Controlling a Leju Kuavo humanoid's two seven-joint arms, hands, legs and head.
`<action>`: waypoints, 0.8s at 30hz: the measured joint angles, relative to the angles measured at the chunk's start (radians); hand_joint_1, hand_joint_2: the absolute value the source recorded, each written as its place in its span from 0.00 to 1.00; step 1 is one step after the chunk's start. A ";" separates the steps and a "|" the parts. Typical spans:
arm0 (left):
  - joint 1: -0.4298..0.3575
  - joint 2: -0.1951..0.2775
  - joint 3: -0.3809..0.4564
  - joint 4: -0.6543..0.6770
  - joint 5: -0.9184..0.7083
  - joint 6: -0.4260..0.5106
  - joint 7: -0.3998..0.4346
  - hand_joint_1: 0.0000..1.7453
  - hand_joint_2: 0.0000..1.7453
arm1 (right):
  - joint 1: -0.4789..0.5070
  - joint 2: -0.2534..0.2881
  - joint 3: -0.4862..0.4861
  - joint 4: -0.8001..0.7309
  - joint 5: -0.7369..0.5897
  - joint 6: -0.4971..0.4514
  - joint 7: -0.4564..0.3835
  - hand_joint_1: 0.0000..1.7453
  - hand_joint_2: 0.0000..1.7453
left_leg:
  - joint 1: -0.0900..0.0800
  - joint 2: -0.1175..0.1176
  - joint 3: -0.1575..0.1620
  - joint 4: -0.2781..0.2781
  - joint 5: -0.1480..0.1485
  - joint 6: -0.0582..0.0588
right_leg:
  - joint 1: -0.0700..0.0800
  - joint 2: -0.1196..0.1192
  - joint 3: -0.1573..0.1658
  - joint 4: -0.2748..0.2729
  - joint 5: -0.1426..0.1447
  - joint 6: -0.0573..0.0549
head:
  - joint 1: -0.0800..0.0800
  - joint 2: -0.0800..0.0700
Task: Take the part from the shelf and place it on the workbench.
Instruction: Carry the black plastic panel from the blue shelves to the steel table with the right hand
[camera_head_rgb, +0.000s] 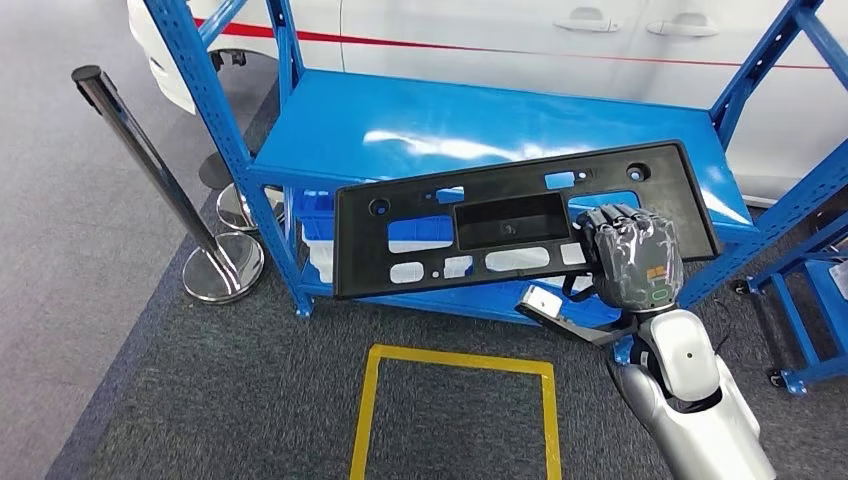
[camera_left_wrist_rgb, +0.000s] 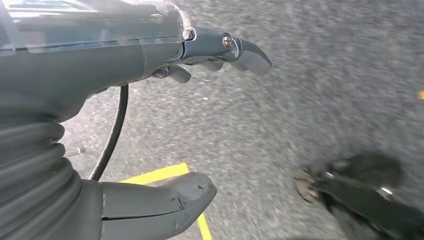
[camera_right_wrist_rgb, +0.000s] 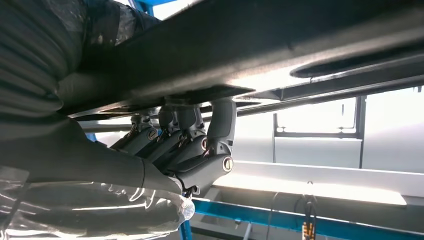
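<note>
Head view: right hand gripping black part, lifted off blue shelf; left hand spread, holding nothing. Bench drop left.

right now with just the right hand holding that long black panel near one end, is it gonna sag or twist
Probably stiff: the black panel juts out straight from the right hand without drooping. Likely light, since one hand carries it and it has many cutouts. Held off-centre, it may pivot in the fingers.
</note>
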 joint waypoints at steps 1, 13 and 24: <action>0.000 0.000 0.000 0.000 0.000 0.000 0.000 0.00 1.00 | -0.002 0.000 0.000 0.001 0.000 0.000 -0.001 0.90 1.00 | -0.001 0.001 -0.017 0.002 0.014 0.002 | 0.000 0.001 -0.011 0.065 -0.040 0.003 | 0.000 0.000; 0.004 0.001 0.000 -0.001 0.001 0.000 0.000 0.00 1.00 | -0.022 0.000 0.002 0.007 0.000 0.001 -0.003 0.90 1.00 | -0.003 -0.004 -0.142 0.033 0.078 -0.044 | 0.006 -0.001 0.225 -0.183 0.026 -0.055 | -0.001 0.000; 0.001 0.009 0.000 -0.005 0.002 -0.001 0.000 0.00 1.00 | -0.037 0.000 0.011 0.011 -0.015 0.019 -0.002 0.90 1.00 | -0.003 -0.007 0.051 0.029 -0.047 -0.047 | 0.007 -0.009 0.058 -0.132 0.137 -0.042 | -0.001 0.000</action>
